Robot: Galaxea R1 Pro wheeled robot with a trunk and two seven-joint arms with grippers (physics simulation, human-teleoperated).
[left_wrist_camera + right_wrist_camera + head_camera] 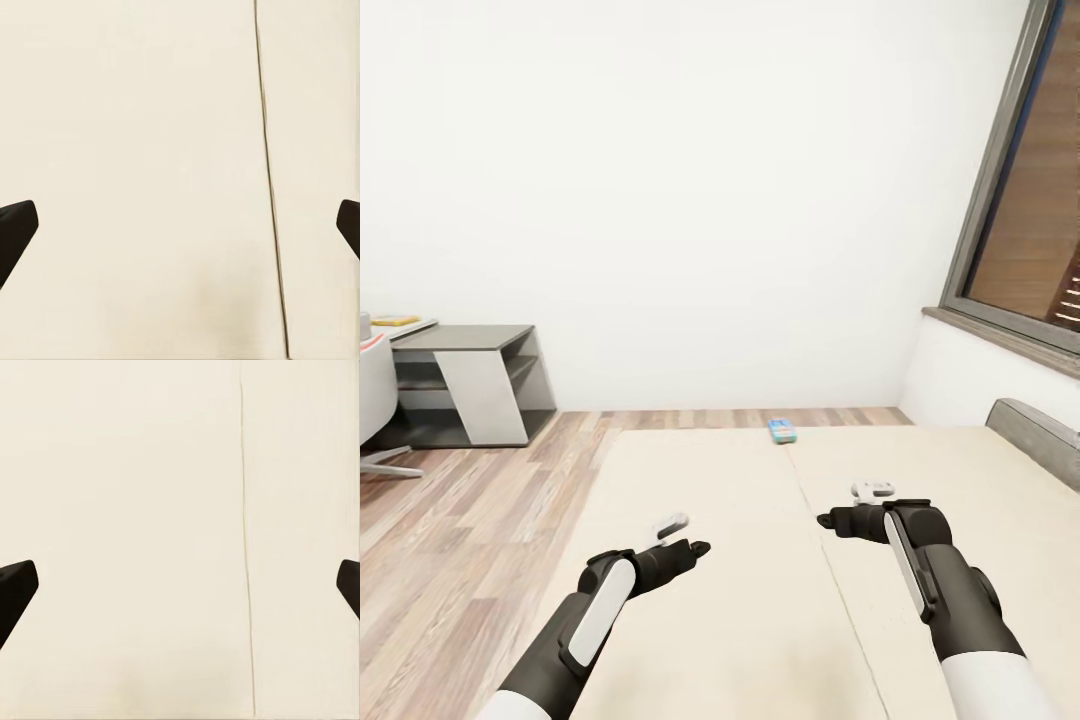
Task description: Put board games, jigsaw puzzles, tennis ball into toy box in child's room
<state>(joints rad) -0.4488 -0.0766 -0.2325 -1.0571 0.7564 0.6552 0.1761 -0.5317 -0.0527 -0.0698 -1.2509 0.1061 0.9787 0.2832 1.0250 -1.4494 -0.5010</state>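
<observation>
From the head view, the robot stood at the bed (740, 600), its cream mattress stretching ahead to a far edge where a small blue board game (782, 431) lay flat, just short of the wooden floor (450, 520). Both arms hung over the mattress, well short of the box: the left claw (690, 550) and the right claw (828, 520) each held nothing. At the far left stood part of the tabletop (465, 338), with something yellow (395, 321) on a paler section beside it — too small to name. A grey headboard (1035, 430) edged the bed at right, under a window (1025, 200).

In the left wrist view, the left claw's fingertips (16, 232) sat at opposite borders of the picture, spread wide over bare mattress crossed by a thin seam (270, 187).

The right wrist view showed the same: fingertips (16, 592) far apart, with plain mattress and a seam (246, 547) below.

The box would likely be light, stiff and flat — best pinched across its short sides or thin edge. The soft mattress may yield under a downward press. Room for moving looked generous, though the box lay close to the drop-off.
</observation>
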